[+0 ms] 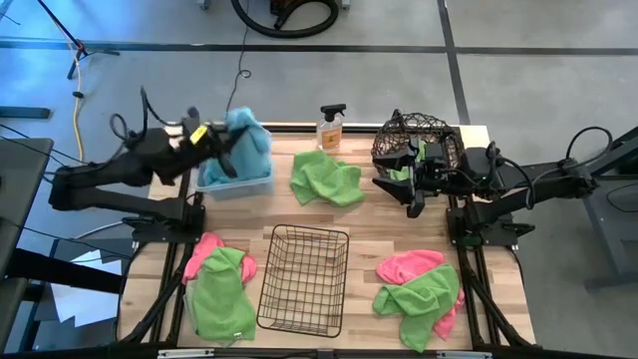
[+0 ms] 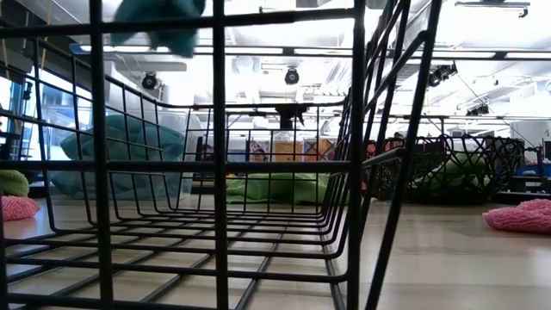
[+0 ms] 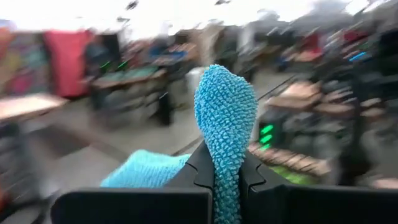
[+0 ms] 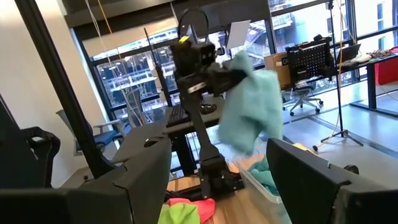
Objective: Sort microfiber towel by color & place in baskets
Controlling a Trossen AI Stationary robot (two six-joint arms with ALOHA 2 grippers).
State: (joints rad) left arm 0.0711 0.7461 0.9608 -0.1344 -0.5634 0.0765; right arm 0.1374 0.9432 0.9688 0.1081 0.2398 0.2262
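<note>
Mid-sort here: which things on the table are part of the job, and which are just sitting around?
Job: teal towel in left end effector; green towels; pink towels; clear bin; round wire basket; black grid basket.
Lying about: spray bottle.

From the left wrist we see only a blur of room beyond the left end effector [image 3: 227, 180]; the teal towel [image 3: 225, 118] it pinches runs off the frame below. Low down, wire-grid basket [image 2: 215, 172] bars screen most of the tabletop [image 2: 448, 258].
</note>
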